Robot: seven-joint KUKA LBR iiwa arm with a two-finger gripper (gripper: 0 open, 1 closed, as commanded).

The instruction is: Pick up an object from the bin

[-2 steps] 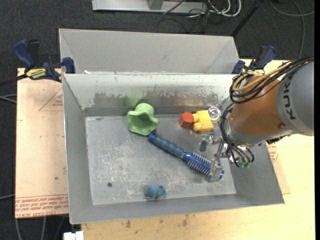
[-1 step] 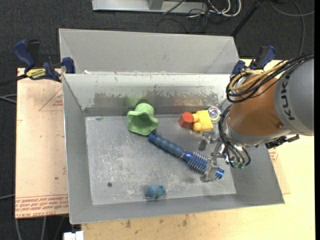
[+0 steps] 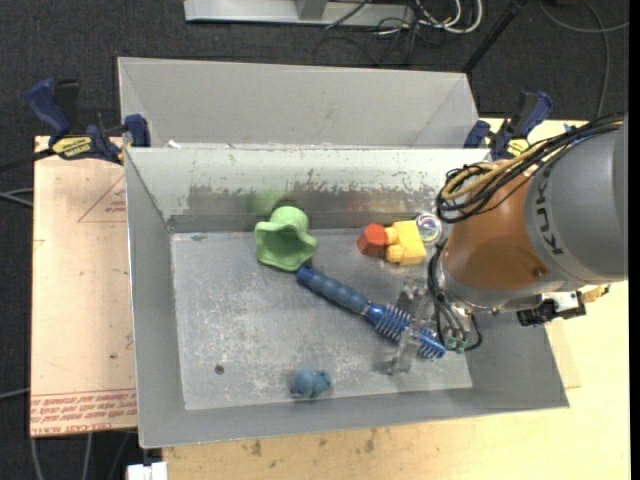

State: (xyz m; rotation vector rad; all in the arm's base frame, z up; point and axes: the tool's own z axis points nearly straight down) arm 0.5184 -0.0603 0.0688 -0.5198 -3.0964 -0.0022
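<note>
Hanging low over the right front of the bin (image 3: 150, 268), my gripper (image 3: 404, 355) sits at the bristled end of the blue brush (image 3: 335, 293), which lies slantwise across the floor. Whether my grip is wide or narrow, I cannot tell. A green cup (image 3: 284, 236) lies just beside the handle's far tip.

the bin floor (image 3: 230, 318) lies bare along the left wall, with a small blue lump (image 3: 310, 383) by the near edge. a green cup-like toy (image 3: 283, 236) and a yellow and orange toy (image 3: 393, 242) crowd the far wall. a blue brush (image 3: 345, 298) slants from the green toy toward the near right corner, where the arm (image 3: 490, 253) blocks the way.
</note>
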